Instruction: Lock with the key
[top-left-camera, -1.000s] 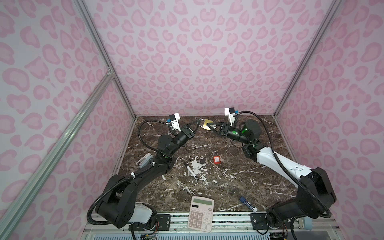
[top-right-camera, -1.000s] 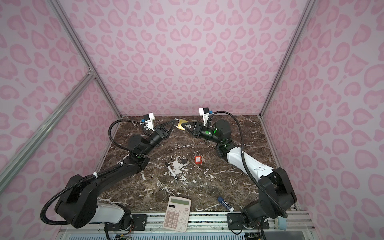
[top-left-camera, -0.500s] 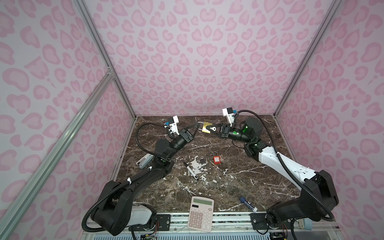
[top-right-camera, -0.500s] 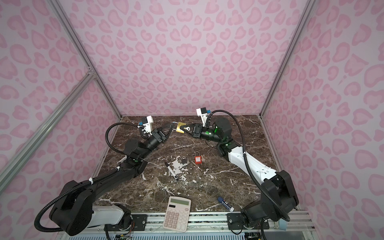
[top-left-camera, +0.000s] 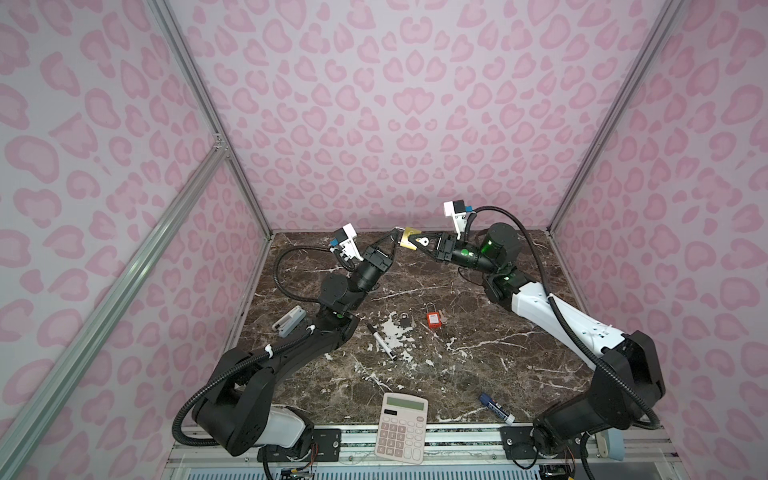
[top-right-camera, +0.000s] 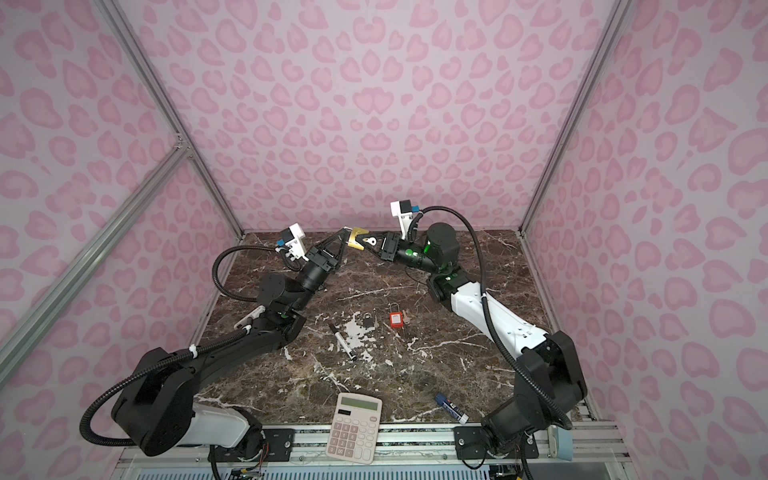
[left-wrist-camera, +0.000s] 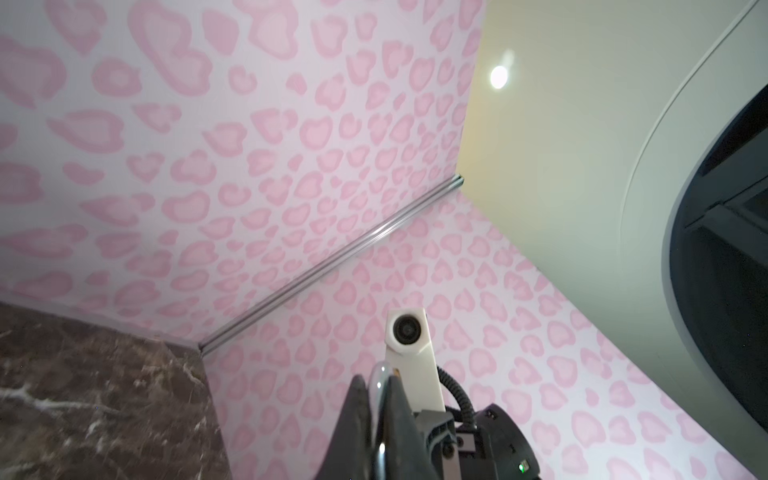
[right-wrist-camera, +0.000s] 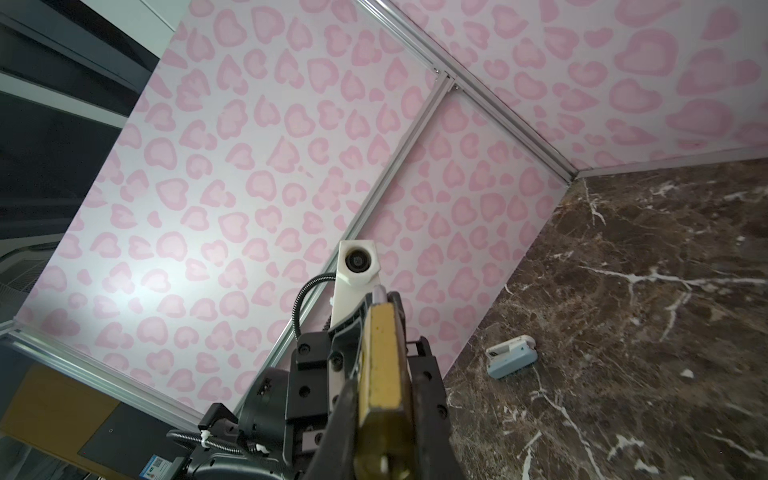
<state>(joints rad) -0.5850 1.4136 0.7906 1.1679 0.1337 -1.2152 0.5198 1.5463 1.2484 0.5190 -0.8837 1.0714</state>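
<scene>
- Progress, judged from how things lie: the brass-yellow metal padlock (top-left-camera: 409, 245) is lifted off the dark marble worktop (top-left-camera: 457, 365). It hangs between the two arms at the upper centre of both top views, just in front of the back wall.
- The small silver metal key (top-left-camera: 423, 240) sits at the padlock's base, its bow toward the right of the frame. It looks seated in the keyway, though it is too small in these views to be sure.
- Left to do, as I judge it: turn the key and confirm the lock has taken. Whether the shackle is pressed home cannot be told.
- Left end effector (top-left-camera: 397, 240): closed tight on the padlock's silver shackle. In the left wrist view the shackle shows as a bright bar pinched between the dark fingers (left-wrist-camera: 359, 415).
- Right end effector (top-left-camera: 417, 243): nearly closed, pinching the padlock's body. In the right wrist view the padlock body fills the lower centre, flanked by its fingers.
</scene>
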